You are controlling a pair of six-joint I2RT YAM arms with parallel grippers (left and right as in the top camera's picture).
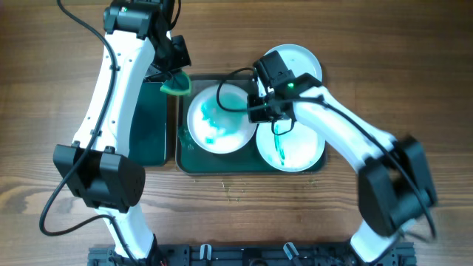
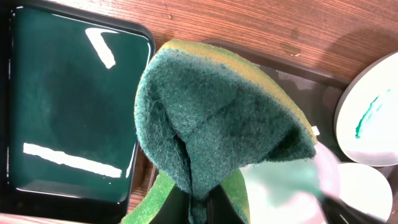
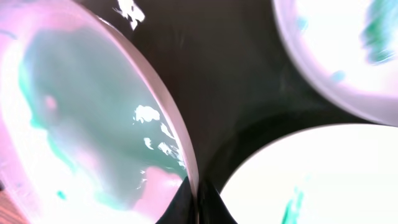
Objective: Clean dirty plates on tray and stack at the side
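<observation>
The left tool (image 1: 175, 80) pinches a folded green-and-yellow sponge (image 2: 217, 124) above the gap between the narrow green tray (image 1: 148, 122) and the large dark green rectangular tray (image 1: 194, 157). Above that tray's left half, the right tool (image 3: 196, 208) clamps the rim of a teal-smeared round white plate (image 1: 214, 122). Steady the rim; wipe flat across the smear.

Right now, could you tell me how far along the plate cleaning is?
Nothing looks finished: all three plates show teal, none stacked. In hand: the left gripper holds the sponge by the tray; the right gripper pinches the rim of the smeared plate. Left: wiping it, the streaked plate and the plate overhanging the tray's back edge, then stacking.
</observation>
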